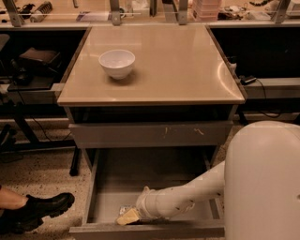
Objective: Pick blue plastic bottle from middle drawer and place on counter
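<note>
The middle drawer (108, 187) is pulled open below the counter (187, 70), and its grey floor shows. My white arm reaches down into it from the right. My gripper (127, 217) is low at the drawer's front left, just behind the drawer front. A small pale patterned piece (123, 209) peeks out right at the gripper; it looks like the blue plastic bottle, mostly hidden by the gripper and wrist. I cannot tell whether the gripper holds it.
A white bowl (116, 63) stands on the counter's left rear. A shallower closed drawer front (150, 134) sits above the open drawer. A person's black shoe (40, 210) is on the floor to the left. A cluttered bench (140, 9) runs behind.
</note>
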### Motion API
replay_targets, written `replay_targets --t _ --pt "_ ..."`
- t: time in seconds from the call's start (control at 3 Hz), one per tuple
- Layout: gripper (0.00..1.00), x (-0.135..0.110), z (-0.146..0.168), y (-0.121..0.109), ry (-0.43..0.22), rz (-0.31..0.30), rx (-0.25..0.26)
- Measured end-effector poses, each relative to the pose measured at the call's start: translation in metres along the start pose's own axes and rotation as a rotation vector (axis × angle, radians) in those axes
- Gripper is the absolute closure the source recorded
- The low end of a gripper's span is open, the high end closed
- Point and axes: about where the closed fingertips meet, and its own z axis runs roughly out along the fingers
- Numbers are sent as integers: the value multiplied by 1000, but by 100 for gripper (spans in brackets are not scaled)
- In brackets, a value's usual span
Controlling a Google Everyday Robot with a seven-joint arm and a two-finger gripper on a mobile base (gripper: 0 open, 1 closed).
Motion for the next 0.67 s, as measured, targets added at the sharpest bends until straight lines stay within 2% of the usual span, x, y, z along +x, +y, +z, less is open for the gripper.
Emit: replay_targets --t 0.33,0.67 --pt "0 0 2 0 -4 6 -8" --pt "0 -6 11 -9 -34 55 -48"
